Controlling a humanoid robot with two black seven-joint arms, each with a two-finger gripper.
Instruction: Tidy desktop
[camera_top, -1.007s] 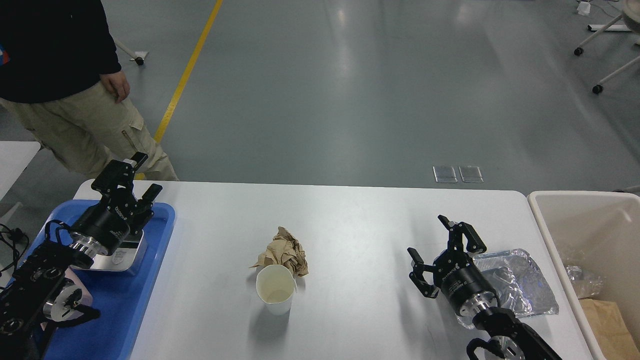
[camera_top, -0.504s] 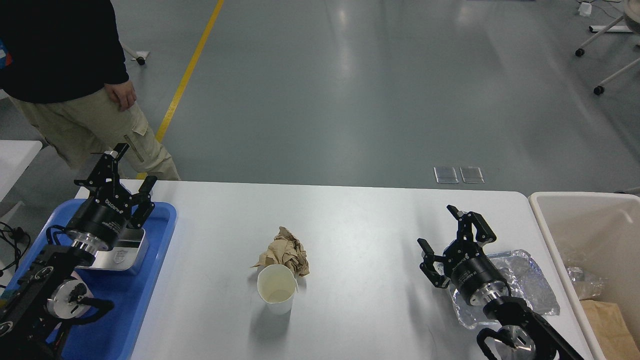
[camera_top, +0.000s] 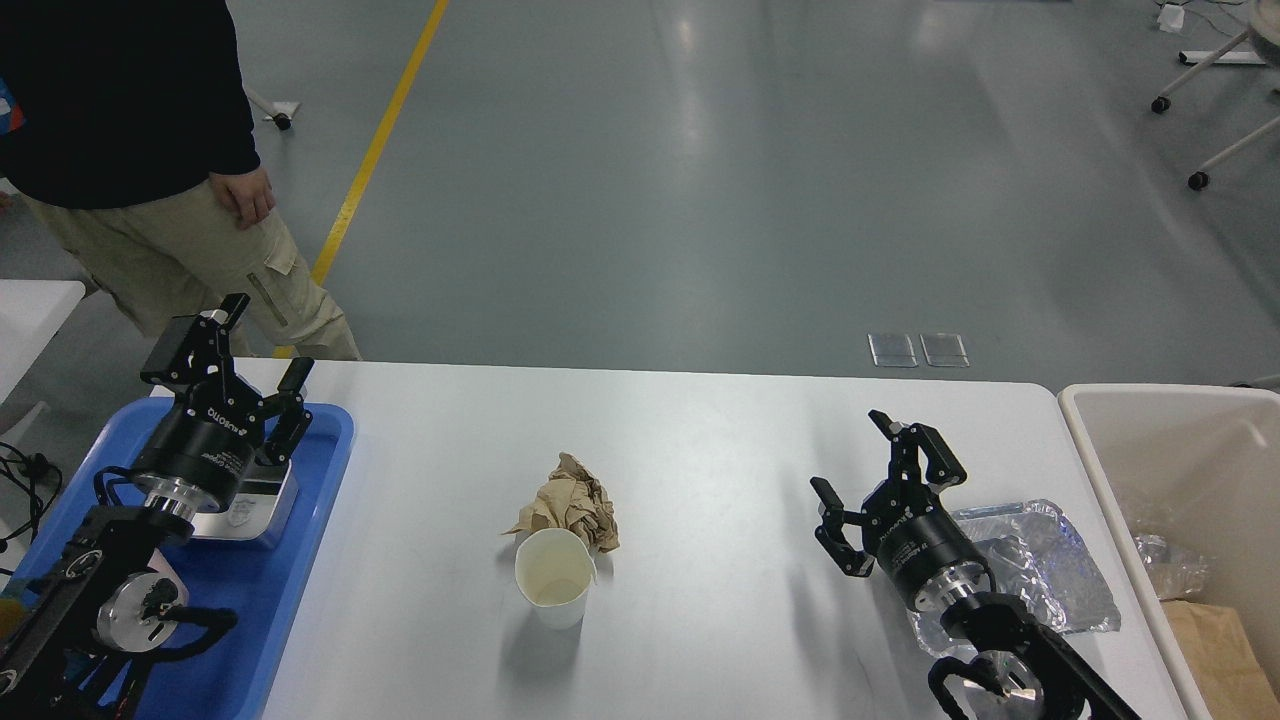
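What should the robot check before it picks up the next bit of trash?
1. Right gripper empty, jaws spread: ok.
2. Left gripper empty, jaws spread, above the blue tray: ok.
3. Trash within reach on the desktop: crumpled brown paper, paper cup and clear plastic bag all lie in the open: ok.
4. Cup upright and empty: upright ok; looks empty, but cannot tell for sure.
5. Room in the beige bin: some trash inside, space left: ok.
6. Person clear of the arms: stands close behind the left gripper: not ok.
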